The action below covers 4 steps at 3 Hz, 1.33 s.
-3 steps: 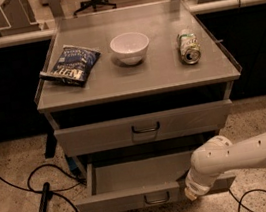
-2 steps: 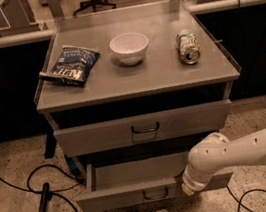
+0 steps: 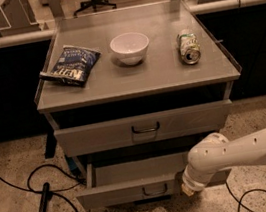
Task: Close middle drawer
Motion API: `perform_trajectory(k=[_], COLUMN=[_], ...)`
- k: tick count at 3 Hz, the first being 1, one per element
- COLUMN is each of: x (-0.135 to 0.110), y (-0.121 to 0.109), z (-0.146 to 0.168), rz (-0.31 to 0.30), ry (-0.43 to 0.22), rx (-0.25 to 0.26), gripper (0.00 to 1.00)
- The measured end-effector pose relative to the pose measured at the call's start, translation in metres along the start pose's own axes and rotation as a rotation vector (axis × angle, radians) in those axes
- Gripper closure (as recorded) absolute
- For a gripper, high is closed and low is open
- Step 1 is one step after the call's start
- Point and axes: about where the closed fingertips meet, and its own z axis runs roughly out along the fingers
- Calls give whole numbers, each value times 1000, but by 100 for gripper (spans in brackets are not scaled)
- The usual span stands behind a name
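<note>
Jaws' opening cannot be told. The gripper (image 3: 188,189) sits at the right end of the middle drawer (image 3: 127,191), which is pulled out below the counter's (image 3: 134,80) front edge. The stiff metal drawer should slide with a push on its flat front. A chip bag (image 3: 70,66) lies near the left edge, a can (image 3: 189,47) near the right. Nothing blocks the drawer.

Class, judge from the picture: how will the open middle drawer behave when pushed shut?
The middle drawer looks like rigid metal, so it should probably slide in rather than flex. The gripper sits at its front, right of the handle, so it might skew slightly.
</note>
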Motion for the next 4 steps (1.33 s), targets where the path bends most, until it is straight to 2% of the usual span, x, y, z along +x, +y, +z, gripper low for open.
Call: perform_trajectory(k=[2,3,4], x=[0,0,0], y=[0,0,0], z=[0,0,0], rz=[0,0,0], ry=[0,0,0], rx=[0,0,0], gripper=[13,0,0])
